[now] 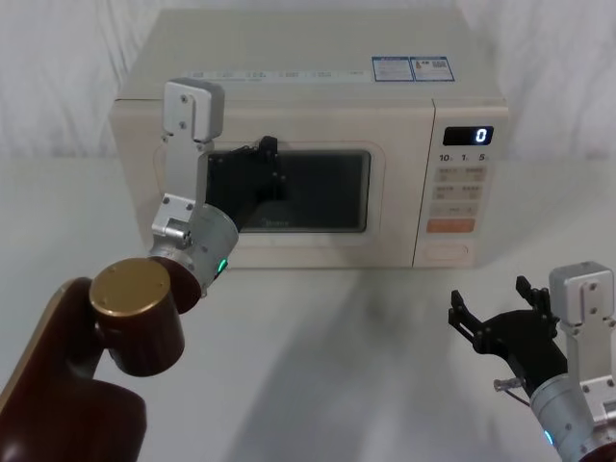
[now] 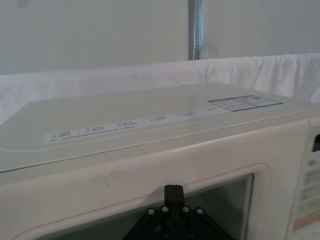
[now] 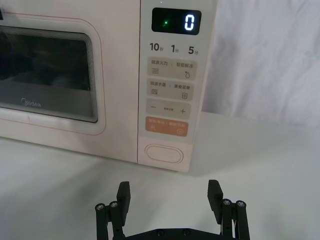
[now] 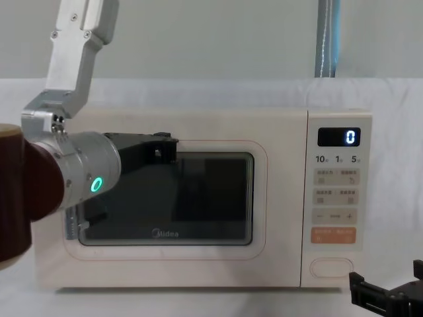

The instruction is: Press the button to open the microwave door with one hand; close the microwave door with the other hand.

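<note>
**Door shut, right gripper lined up below the button**

From the head view, the microwave (image 1: pixel 308 144) sits on a white-draped table (image 1: pixel 337 337) with its door (image 1: pixel 289 192) flush and closed. The left gripper (image 1: pixel 265 154) is raised against the door's window, near its upper left part; whether its fingers are together or apart I cannot tell. The right gripper (image 1: pixel 481 322) waits low over the table at the right, fingers spread, well short of the button (image 1: pixel 449 251) at the foot of the control panel.

The left wrist view looks across the microwave's flat top, with a finger tip (image 2: pixel 173 192) close to the door frame above the window.

The right wrist view gives the relation that matters: the button (image 3: pixel 164 153), a wide pill lying with its long axis level, is straight ahead of and above the right gripper (image 3: pixel 169 192), whose two fingers (image 3: pixel 123 196) stand apart either side of that line. The right arm is clearly the nearer one for a press; I'd judge it needs to go forward and up a little.

In the chest view the display (image 4: pixel 338 137) reads 0, the button (image 4: pixel 332 267) lies just left of the right gripper (image 4: pixel 386 294), and a white cloth backs the room.
</note>
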